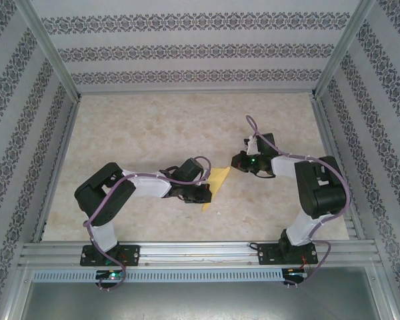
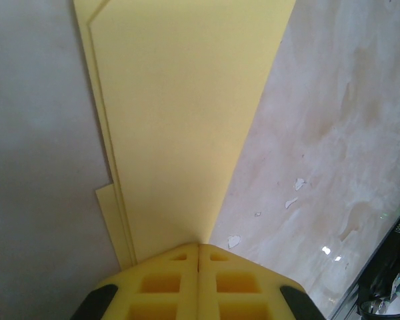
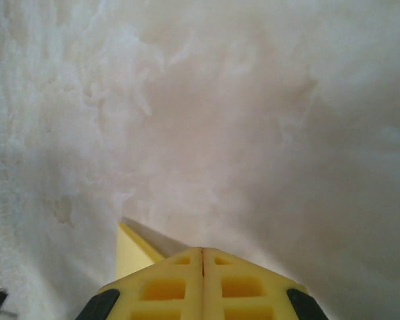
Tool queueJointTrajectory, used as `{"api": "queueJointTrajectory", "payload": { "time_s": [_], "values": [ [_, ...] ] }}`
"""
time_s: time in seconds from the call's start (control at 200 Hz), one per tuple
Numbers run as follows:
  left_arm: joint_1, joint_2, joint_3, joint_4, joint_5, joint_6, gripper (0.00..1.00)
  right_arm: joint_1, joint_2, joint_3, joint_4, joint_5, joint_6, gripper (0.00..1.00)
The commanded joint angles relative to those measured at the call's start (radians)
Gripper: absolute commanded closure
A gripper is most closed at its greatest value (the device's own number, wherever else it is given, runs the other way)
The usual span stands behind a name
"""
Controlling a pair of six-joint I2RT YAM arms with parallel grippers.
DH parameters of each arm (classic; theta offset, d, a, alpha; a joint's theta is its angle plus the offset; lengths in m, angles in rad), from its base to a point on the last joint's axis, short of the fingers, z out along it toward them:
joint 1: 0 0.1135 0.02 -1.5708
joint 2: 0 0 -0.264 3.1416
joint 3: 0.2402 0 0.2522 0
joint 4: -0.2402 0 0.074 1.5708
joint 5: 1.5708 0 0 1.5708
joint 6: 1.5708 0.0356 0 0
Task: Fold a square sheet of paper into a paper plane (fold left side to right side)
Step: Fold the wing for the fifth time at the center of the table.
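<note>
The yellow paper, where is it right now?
In the top view the folded yellow paper sits in the middle of the table, its left edge at the shut left gripper and its far corner beside the right gripper.

Folded yellow paper (image 1: 218,185), a narrow tapering wedge with offset layered edges, lies slantwise near the middle of the table (image 1: 153,127).

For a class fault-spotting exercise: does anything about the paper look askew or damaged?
Yes. The paper has layers that don't line up: in the left wrist view, lower edges peek out in steps along its side at picture left, with a notch near the left gripper. No tear shows.
</note>
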Motion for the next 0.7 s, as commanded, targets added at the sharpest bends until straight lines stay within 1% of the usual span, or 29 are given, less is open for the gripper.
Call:
{"api": "queueJointTrajectory", "payload": {
  "time_s": [0.0, 0.075, 0.19, 0.335, 0.38, 0.51, 0.59, 0.695],
  "values": [
    [-0.011, 0.027, -0.05, -0.194, -0.097, 0.017, 0.96, -0.003, -0.102, 0.0, -0.052, -0.006, -0.02, 1.0],
    [-0.011, 0.026, -0.048, -0.191, -0.097, 0.017, 0.96, 0.007, -0.146, -0.035, -0.049, -0.025, 0.002, 1.0],
    [-0.012, 0.025, -0.045, -0.191, -0.097, 0.017, 0.97, 0.062, -0.209, -0.09, -0.03, -0.039, 0.053, 1.0],
    [-0.012, 0.026, -0.041, -0.194, -0.099, 0.021, 0.96, 0.151, -0.216, -0.119, 0.012, -0.031, 0.113, 1.0],
    [-0.012, 0.025, -0.04, -0.196, -0.098, 0.022, 0.97, 0.176, -0.211, -0.121, 0.022, -0.016, 0.125, 0.94],
    [-0.012, 0.026, -0.037, -0.195, -0.1, 0.021, 0.96, 0.215, -0.175, -0.118, 0.039, 0.019, 0.135, 0.84],
    [-0.012, 0.026, -0.036, -0.194, -0.099, 0.023, 0.97, 0.219, -0.144, -0.112, 0.05, 0.021, 0.14, 0.82],
    [-0.012, 0.025, -0.035, -0.196, -0.099, 0.022, 0.96, 0.221, -0.109, -0.1, 0.054, 0.024, 0.134, 0.82]
  ]
}}
